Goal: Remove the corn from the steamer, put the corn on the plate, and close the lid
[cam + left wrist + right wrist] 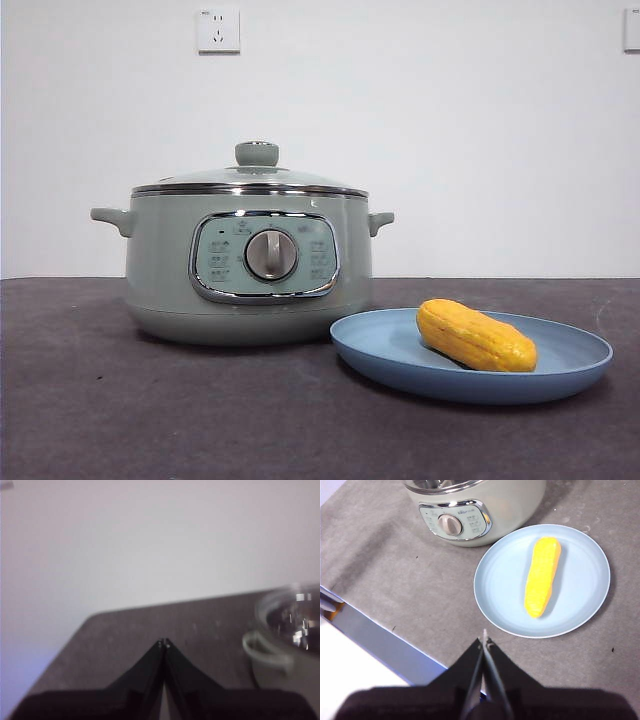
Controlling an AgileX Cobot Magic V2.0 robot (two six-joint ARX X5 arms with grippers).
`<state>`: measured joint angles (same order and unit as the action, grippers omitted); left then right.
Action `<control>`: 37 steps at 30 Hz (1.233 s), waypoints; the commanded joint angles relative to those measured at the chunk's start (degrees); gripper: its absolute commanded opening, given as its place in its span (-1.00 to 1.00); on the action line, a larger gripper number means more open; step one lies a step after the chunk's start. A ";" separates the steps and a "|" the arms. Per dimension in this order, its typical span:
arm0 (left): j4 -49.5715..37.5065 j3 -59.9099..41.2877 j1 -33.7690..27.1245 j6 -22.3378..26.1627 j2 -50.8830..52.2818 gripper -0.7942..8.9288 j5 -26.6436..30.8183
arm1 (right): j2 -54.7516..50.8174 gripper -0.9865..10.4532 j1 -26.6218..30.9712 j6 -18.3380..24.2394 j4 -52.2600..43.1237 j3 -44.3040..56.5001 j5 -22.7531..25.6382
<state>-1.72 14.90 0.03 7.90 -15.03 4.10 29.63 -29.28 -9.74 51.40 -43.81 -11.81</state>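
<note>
The yellow corn [476,335] [542,576] lies on the light-blue plate [395,350] [495,585], to the right of the steamer and in front of it. The sage-green steamer [160,280] [510,510] stands at centre left with the glass lid [255,176] [292,617] resting on its rim, green knob upright. My right gripper [484,641] is shut and holds nothing, high above the table near the plate's front edge. My left gripper [164,643] is shut and holds nothing, raised to the left of the steamer. Neither gripper shows in the front view.
The dark grey tabletop [100,410] runs to a front edge [385,640] near the right gripper. A white wall with a socket [218,30] stands behind the steamer.
</note>
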 commanded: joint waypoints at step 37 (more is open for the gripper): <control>11.82 -14.73 -0.13 -6.62 14.86 -0.84 0.13 | -0.02 -0.83 -0.13 0.17 -0.22 0.37 0.15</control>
<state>10.55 0.95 0.03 1.85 -0.27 4.12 29.63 -29.28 -9.74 51.42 -43.81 -11.81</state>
